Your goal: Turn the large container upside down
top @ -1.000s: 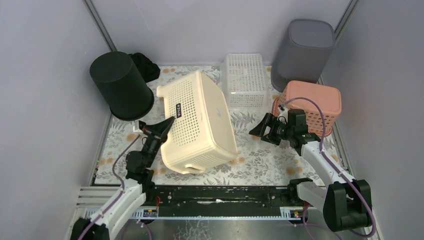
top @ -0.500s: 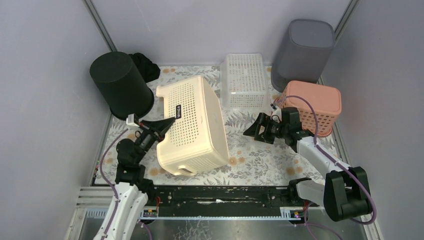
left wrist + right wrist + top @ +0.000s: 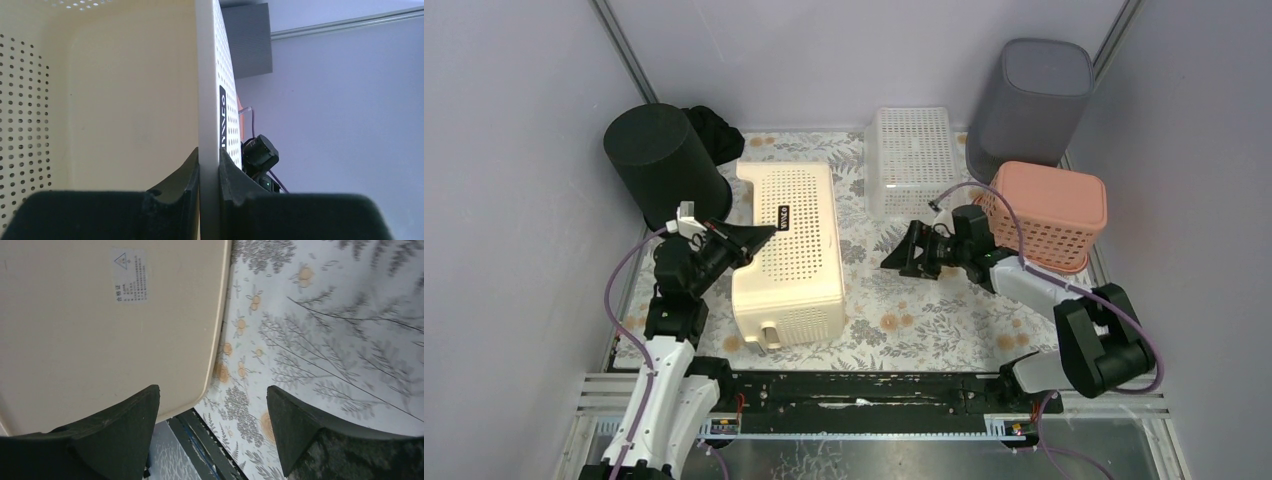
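A: Item: large container (image 3: pixel 789 250), cream, perforated. Location?
B: On its side on the floral mat (image 3: pixel 924 320), base facing right. Left gripper (image 3: pixel 209 165) pinches the upper wall, seemingly to steer the roll.
A: Right gripper (image 3: pixel 899 248)?
B: Jaws wide, near the base, likely ready to push.

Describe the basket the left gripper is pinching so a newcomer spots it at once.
On the floral mat, look just right of the black bin. The cream basket there, pinched by the left gripper, is the largest perforated one and lies on its side, unlike the white basket and pink basket.
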Controlling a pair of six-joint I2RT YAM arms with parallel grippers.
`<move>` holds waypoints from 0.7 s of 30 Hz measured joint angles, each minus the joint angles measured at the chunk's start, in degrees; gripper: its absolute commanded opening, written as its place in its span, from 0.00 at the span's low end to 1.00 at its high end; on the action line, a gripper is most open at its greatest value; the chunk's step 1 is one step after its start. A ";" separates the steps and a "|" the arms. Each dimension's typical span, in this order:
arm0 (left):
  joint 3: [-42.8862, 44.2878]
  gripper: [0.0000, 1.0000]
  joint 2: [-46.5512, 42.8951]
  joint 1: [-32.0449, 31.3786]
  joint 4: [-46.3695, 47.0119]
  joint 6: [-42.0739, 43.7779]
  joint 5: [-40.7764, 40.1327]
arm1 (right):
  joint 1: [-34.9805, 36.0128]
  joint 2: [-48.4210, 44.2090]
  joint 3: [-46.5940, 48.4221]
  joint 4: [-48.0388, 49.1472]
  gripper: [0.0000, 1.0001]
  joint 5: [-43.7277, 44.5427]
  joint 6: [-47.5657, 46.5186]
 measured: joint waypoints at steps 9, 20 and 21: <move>-1.51 0.12 3.17 0.98 7.30 0.59 3.30 | 4.61 4.52 2.23 4.57 0.85 0.44 2.71; 2.08 0.01 10.47 -0.33 12.98 -3.30 8.90 | 4.66 -0.79 4.28 -2.82 0.88 2.64 1.40; 2.51 0.01 11.04 -0.81 12.92 -4.00 8.87 | 4.66 -2.10 4.72 -4.33 0.88 3.30 0.98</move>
